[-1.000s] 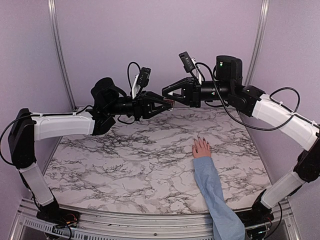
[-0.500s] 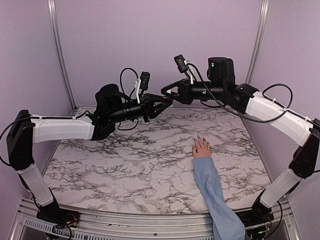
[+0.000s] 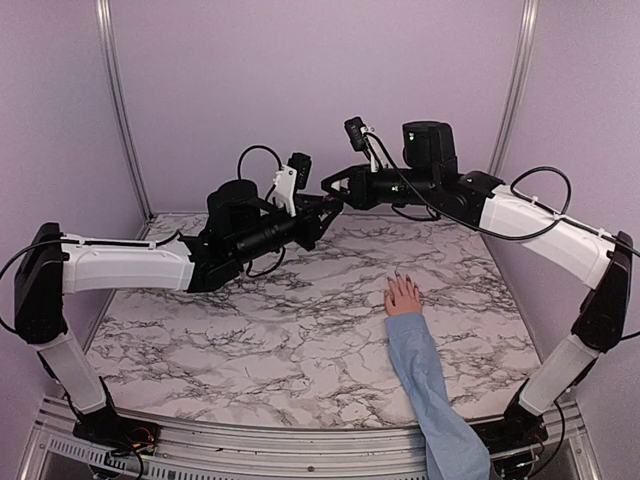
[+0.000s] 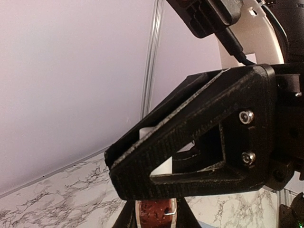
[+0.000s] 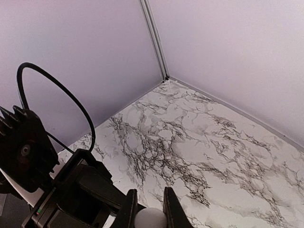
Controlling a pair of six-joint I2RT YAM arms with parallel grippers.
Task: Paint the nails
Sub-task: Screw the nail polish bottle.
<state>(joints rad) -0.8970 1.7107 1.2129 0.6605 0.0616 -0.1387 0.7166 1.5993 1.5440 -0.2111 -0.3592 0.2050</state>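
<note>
Left gripper is clamped on a small bottle of red liquid, seen low in its wrist view. Right gripper is clamped on a white cap, which sits between its two fingers. The grippers meet tip to tip in mid-air over the far part of the marble table, with cap and bottle in line; probably the cap is being worked off, though no brush shows. The nails are tiny dark tips on a small pinkish hand. It lies flat on the table right of centre, fingers pointing away from the arm bases, with the light-blue sleeve running to the near edge. It is well apart from both grippers and below them. Judgement: the nails are hard, smooth and very small, on a light hand that may slide if nudged. They are nothing to grasp, so touch them with bristles only, stroking lightly outward. If steadying is needed, press on the sleeve, not the fingers.
</note>
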